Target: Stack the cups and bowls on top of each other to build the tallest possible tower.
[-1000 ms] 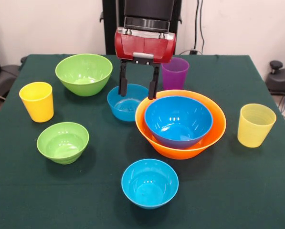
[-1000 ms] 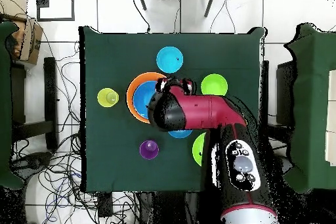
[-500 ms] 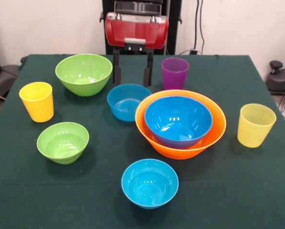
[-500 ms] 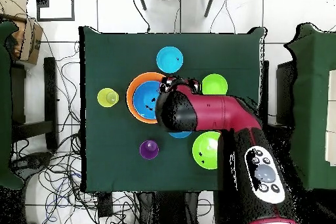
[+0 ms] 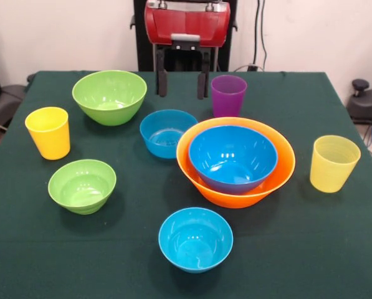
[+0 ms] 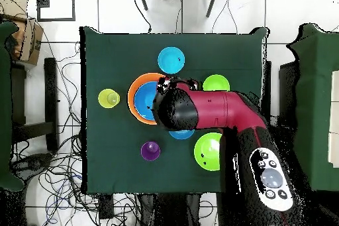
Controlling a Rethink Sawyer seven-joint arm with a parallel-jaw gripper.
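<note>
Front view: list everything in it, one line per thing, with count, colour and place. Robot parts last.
Orange bowl: one, orange, right of centre, holding the large blue bowl.
Large blue bowl: one, blue, nested inside the orange bowl.
Small blue bowls: two, blue; one at centre left of the orange bowl, one at the near edge.
Green bowls: two, green; the larger far left, the smaller near left.
Cups: three; yellow at left, pale yellow ribbed at right, purple behind the orange bowl.
Table: one, dark green cloth.
Gripper: one, red body with black fingers, open, empty, raised above the middle of the table.
</note>
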